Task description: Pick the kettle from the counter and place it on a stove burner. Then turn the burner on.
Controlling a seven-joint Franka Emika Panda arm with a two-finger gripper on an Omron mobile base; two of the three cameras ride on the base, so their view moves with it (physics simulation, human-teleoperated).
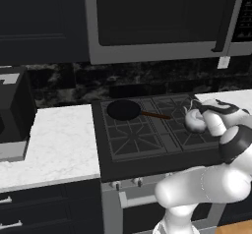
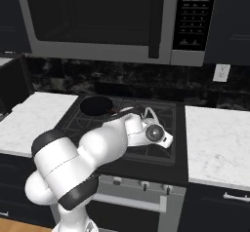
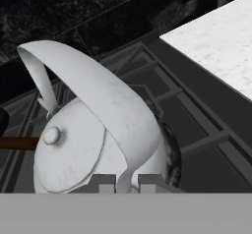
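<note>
The kettle (image 3: 93, 144) hangs just below the gripper (image 3: 127, 181), whose jaws are pinched nearly together on its arched handle, over a stove burner (image 3: 197, 130) on the cooktop's right side. The frying pan (image 1: 124, 110) sits well off to its left. Held only by the handle's thin end, the kettle could swing or slip and land tilted across the grate bars.

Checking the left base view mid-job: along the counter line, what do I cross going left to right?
Dark appliance → left stretch of the counter → black frying pan on the cooktop → kettle, held by its handle in the gripper → right stretch of counter.
</note>
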